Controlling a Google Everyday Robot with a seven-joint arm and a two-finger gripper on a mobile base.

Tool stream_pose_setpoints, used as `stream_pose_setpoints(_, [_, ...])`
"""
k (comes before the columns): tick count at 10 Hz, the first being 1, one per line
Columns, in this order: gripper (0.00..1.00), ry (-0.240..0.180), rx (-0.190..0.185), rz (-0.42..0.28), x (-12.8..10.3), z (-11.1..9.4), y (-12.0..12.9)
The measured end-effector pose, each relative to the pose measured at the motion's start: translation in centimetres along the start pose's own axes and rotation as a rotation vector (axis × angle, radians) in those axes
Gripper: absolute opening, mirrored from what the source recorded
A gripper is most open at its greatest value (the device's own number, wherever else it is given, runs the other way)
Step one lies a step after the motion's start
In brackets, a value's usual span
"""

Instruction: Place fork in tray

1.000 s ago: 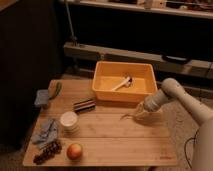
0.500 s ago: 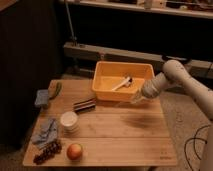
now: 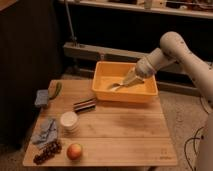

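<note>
Reaching in from the right of my view, the white arm (image 3: pixel 182 52) bends at a rounded joint high up and slopes down and to the left, so the gripper (image 3: pixel 131 79) hangs over the tray (image 3: pixel 102 75), above its middle and a little toward the right wall. The wrist section tapers toward the tray floor, tilted rather than plumb.

I cannot tell how the tool stands at this moment.

The tray is the big yellow-orange bin sitting at the far edge of the wooden table (image 3: pixel 125 130), its long sides running left to right.

Inside it, on the floor just left of the gripper tip, I see a pale slim utensil (image 3: pixel 116 86) lying on a slant, its long axis running from lower left up toward the gripper. Its colour reads whitish to me, so I cannot say it is the fork, and I cannot pick out the fork with any certainty; if it is at the gripper tip, it blends with the tool and the tray wall.

On the table in front of the tray lies a dark bar-shaped thing (image 3: pixel 84 104), and nearer me a white cup (image 3: pixel 69 120), a blue cloth (image 3: pixel 46 132), a bunch of dark grapes (image 3: pixel 47 151) and an apple (image 3: pixel 74 150). At the left edge rest a blue-grey sponge (image 3: pixel 42 97) and a green item (image 3: pixel 57 90) just beside it.
</note>
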Motion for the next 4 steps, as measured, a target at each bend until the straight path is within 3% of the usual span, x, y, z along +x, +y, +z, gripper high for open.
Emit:
stream_pose_setpoints(1, [0.00, -0.009, 0.009, 0.003, -2.5, -0.4, -1.0])
stream_pose_setpoints(4, [0.00, -0.022, 0.029, 0.025, -4.8, -0.6, -2.5])
